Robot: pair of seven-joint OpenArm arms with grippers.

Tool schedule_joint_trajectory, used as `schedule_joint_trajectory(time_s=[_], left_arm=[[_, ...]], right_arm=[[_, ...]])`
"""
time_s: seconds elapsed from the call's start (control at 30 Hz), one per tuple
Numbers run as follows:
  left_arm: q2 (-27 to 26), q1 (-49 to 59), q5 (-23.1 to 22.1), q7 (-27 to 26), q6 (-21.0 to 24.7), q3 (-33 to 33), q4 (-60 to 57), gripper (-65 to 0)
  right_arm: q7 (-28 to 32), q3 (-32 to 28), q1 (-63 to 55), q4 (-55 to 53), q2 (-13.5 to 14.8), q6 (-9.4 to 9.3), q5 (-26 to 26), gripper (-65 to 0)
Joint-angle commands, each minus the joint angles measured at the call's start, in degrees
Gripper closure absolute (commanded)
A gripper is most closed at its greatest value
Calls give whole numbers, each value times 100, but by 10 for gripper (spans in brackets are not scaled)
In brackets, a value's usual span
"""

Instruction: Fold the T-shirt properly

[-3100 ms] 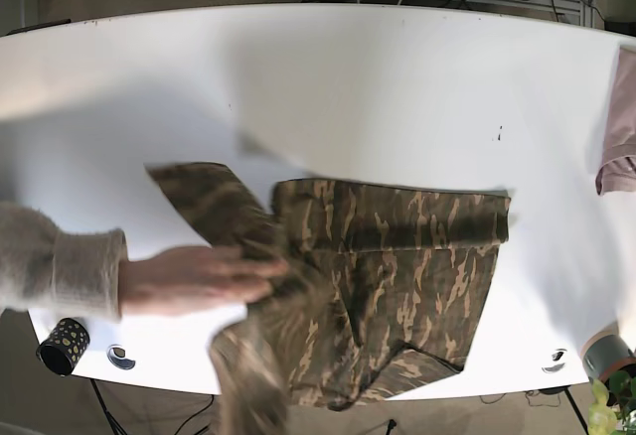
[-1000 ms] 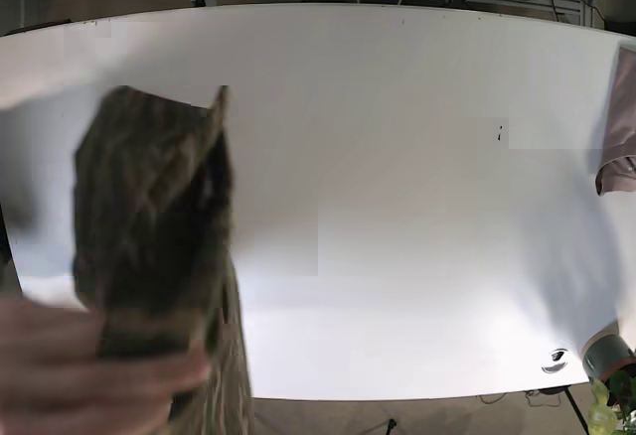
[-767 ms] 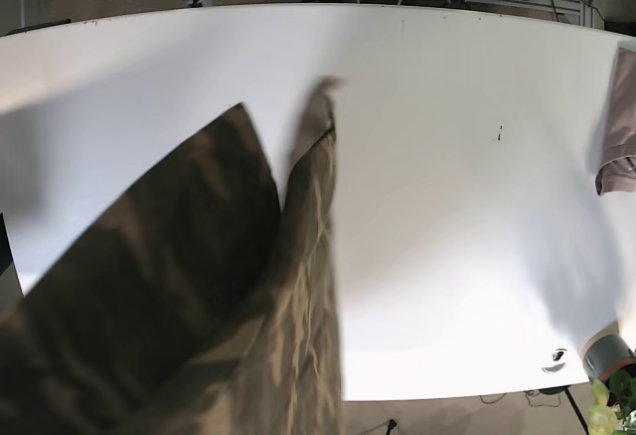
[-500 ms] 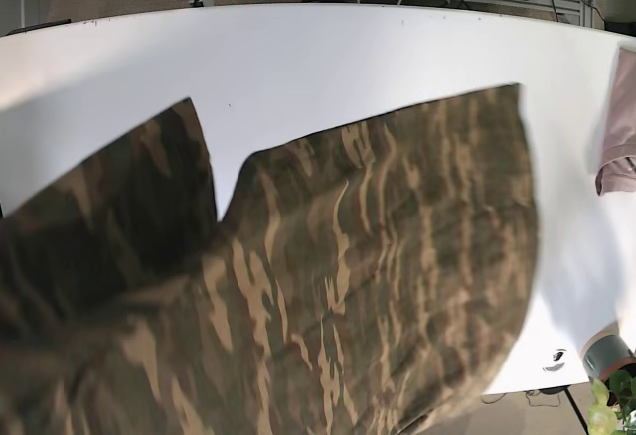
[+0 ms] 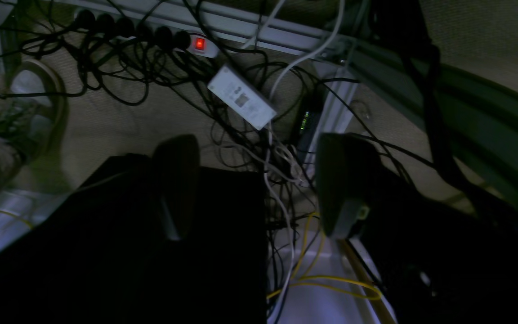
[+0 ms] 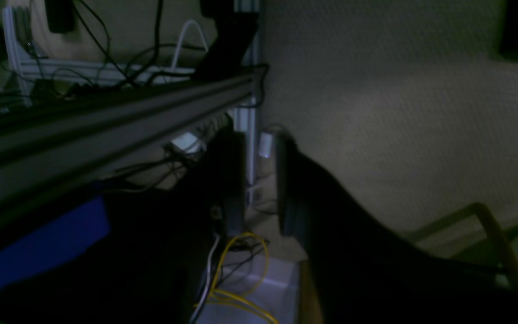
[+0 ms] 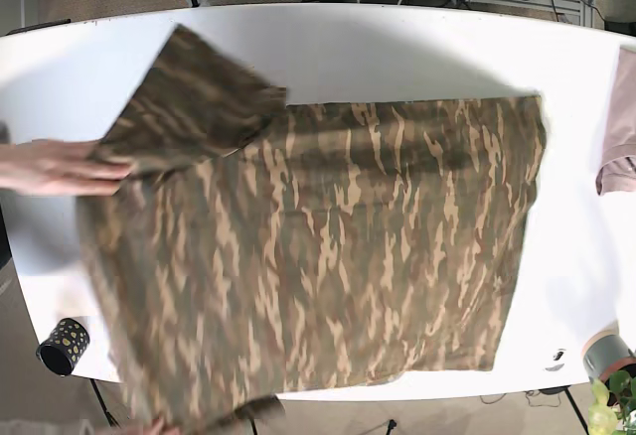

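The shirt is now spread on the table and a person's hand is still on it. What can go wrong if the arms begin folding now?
The hand lies on the shirt, so an arm coming in could hit it. The near hem hangs over the table edge, so the shirt may slide off when pulled. The left sleeve reaches toward the far left corner, so a fold could come out crooked.

- Carrying everything: a white tabletop [image 7: 397, 53], rounded at its far edge.
- Lying spread across most of the tabletop: a camouflage T-shirt [image 7: 328, 246], one sleeve reaching toward the far left corner, near left part hanging over the near edge.
- Resting at the right edge: a pinkish garment [image 7: 621, 127], partly out of view.
- Sitting near the near right corner: a small dark mark [image 7: 555, 360], too small to identify.
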Motion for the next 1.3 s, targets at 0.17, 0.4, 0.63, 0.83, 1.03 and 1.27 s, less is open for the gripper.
schedule_joint_trajectory(time_s=[0.17,0.4,0.63,0.83,1.03,1.27], left_arm=[[-19,79,9,-403,11,-7,26,-374],[-19,149,26,-429,2,-7,-35,-374],[-46,158,0,133,2,-24,-554,-374],[-134,536,-18,256,2,-42,-26,-374],[95,1389,-18,265,2,-33,1530,-374],[262,2356,0,291,2,-7,3182,-374]], right_arm=[[39,17,-12,24,77,61,56,-103],[4,17,-206,24,77,61,56,-103],[4,35,-865,561,86,17,56,-103],[-189,35,-1647,1730,174,8,65,-103],[-286,588,-2289,2459,191,8,470,-106],[-286,1010,-2632,2714,209,34,346,-105]])
